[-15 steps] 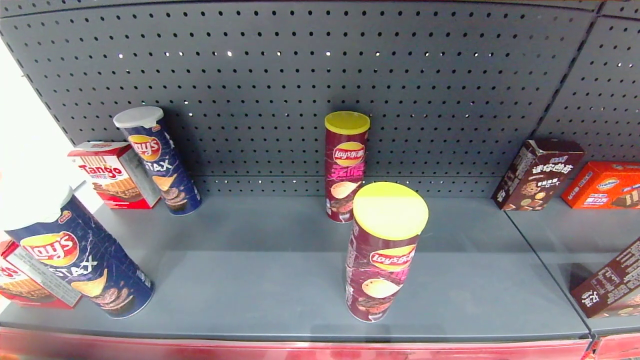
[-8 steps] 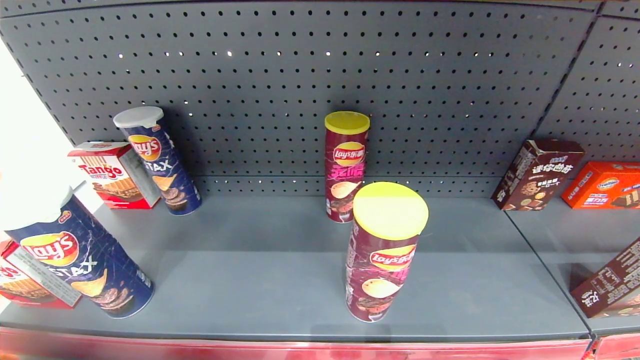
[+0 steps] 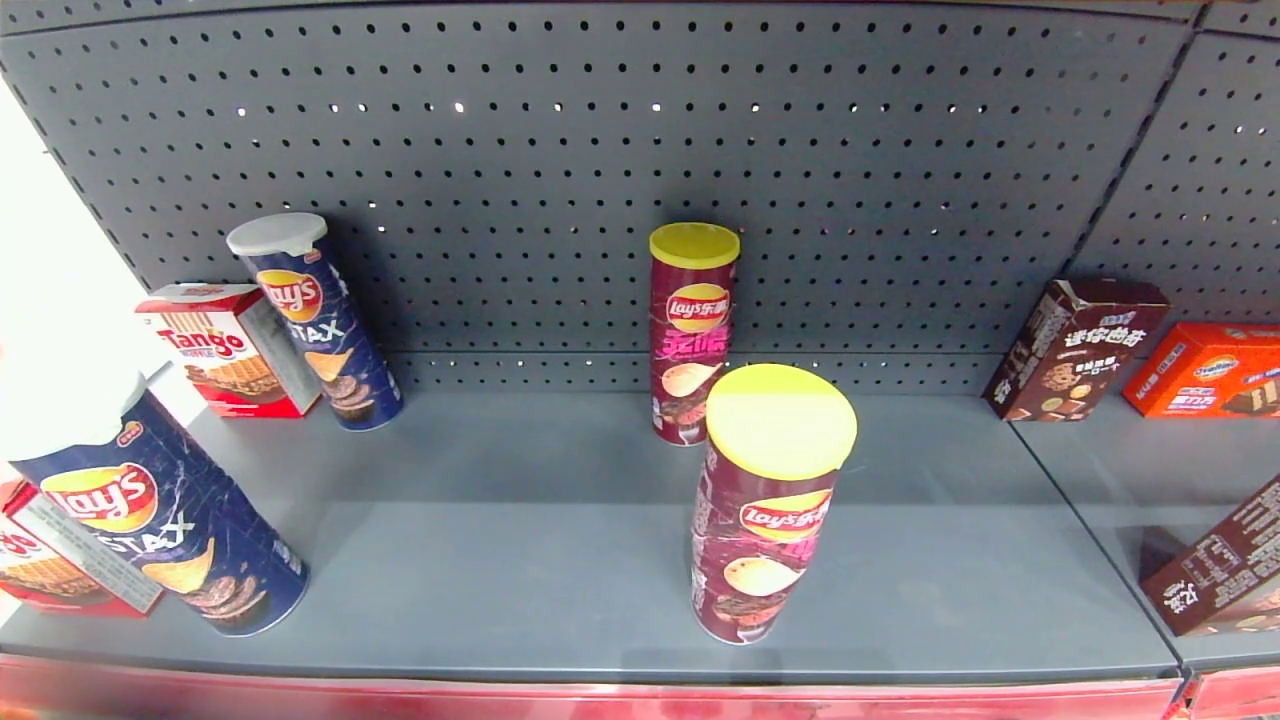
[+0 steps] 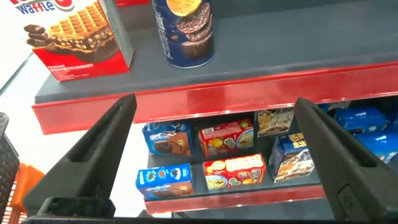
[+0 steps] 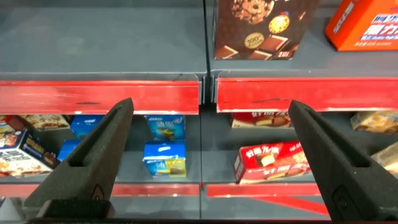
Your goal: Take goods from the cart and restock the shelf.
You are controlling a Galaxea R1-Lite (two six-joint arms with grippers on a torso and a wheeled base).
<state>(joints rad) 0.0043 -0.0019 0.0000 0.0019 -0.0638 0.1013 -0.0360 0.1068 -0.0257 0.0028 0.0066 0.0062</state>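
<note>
The grey shelf (image 3: pixel 520 530) holds two maroon chip cans with yellow lids, one near the front (image 3: pixel 765 510) and one by the back panel (image 3: pixel 692 330). Two blue chip cans stand on its left side, front (image 3: pixel 160 510) and back (image 3: pixel 315 320). My left gripper (image 4: pixel 216 102) is open and empty, out in front of the red shelf edge (image 4: pixel 249 93), below a blue can (image 4: pixel 185 31) and a waffle box (image 4: pixel 78 34). Open and empty too, my right gripper (image 5: pixel 211 104) faces the red edge (image 5: pixel 93 96) under a brown cookie box (image 5: pixel 264 28).
A red wafer box (image 3: pixel 225 350) sits at the back left. On the adjoining shelf to the right are a brown box (image 3: pixel 1075 345), an orange box (image 3: pixel 1205 370) and another brown box (image 3: pixel 1220 575). Lower shelves carry small snack boxes (image 4: pixel 227 155). A dark mesh edge (image 4: pixel 7 168) lies beside the left gripper.
</note>
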